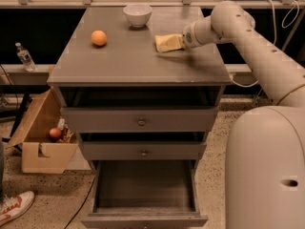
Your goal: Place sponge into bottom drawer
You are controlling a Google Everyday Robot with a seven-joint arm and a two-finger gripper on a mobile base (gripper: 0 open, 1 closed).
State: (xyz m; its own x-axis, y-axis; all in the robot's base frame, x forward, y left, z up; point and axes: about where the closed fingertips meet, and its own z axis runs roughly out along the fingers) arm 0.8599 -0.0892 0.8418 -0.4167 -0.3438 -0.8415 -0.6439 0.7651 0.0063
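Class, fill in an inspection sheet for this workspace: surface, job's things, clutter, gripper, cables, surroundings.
Surface: grey cabinet top, flat, holding three items.
Job's things: sponge lying at the right rear of the top; bottom drawer pulled open, nothing seen inside.
Clutter: orange fruit at left; white bowl at the rear.
Gripper: gripper's fingers around the sponge, low over the top.
Cables: white cable behind the arm; dark cable on the floor.
Surroundings: cardboard box, bottle, sneaker at left.
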